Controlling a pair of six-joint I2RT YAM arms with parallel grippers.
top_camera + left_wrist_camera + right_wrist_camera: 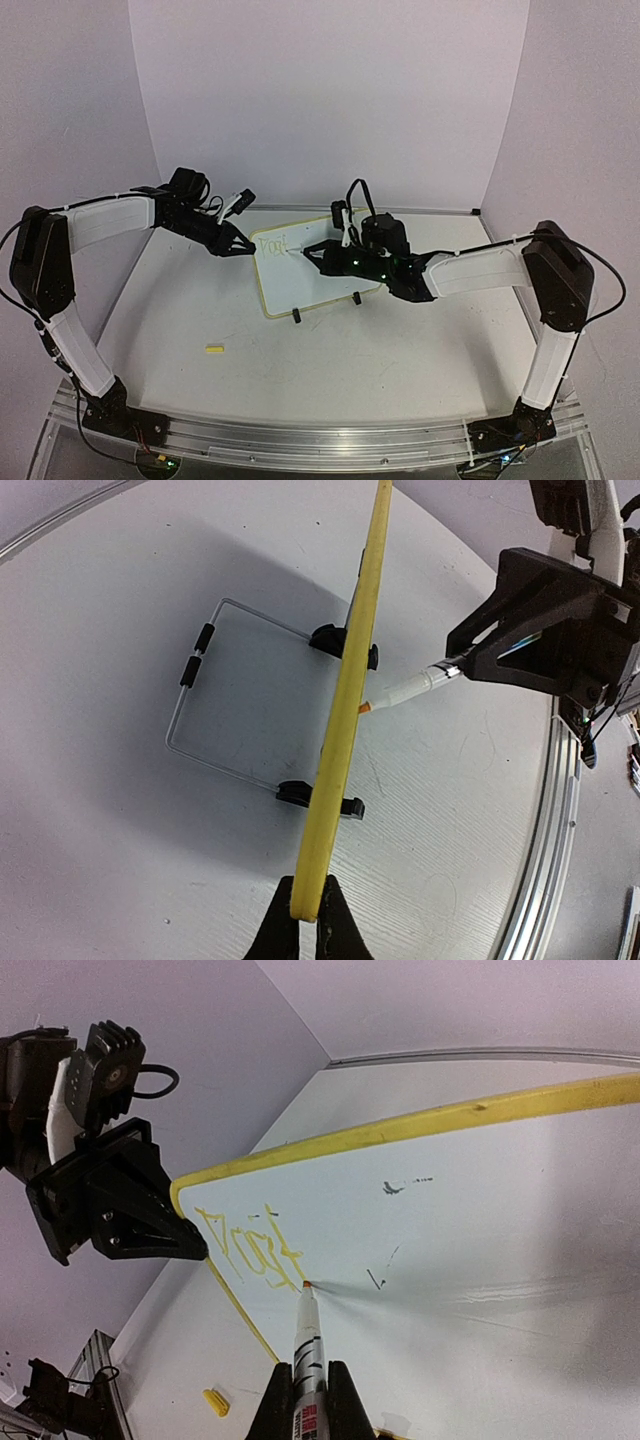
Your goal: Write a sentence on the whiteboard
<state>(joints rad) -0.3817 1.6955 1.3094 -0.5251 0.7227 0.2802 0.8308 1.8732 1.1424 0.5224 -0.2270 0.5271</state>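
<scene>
As only one short word stands on the board (480, 1230), the task looks barely begun. The sentence (247, 1245) amounts to a handful of pale yellow letters in the board's upper left corner, close by the rim. I cannot read them for certain. The rest of the face is bare apart from a few small dark flecks near the middle, which look like stray marks and not writing.

The board stands tilted back on a wire stand (190, 705) near the middle of the table (400, 350), between the two arms. The left gripper (305, 912) is pinched on the board's yellow rim near the written corner and seems to be steadying it. The right gripper (305, 1395) is clamped round a marker (308, 1335), whose orange tip touches the face just at the lower right end of the letters. A small yellow cap (214, 349), likely the marker's, lies on the table in front of the board, well apart from both grippers.

Done, by my reading: board braced, marker uncapped and in hand, first word down or nearly so. Left: all the other words, which means carrying the tip rightward along the line, probably on to a second one, with a firm left hold so the board does not rock on its stand under the tip's push
</scene>
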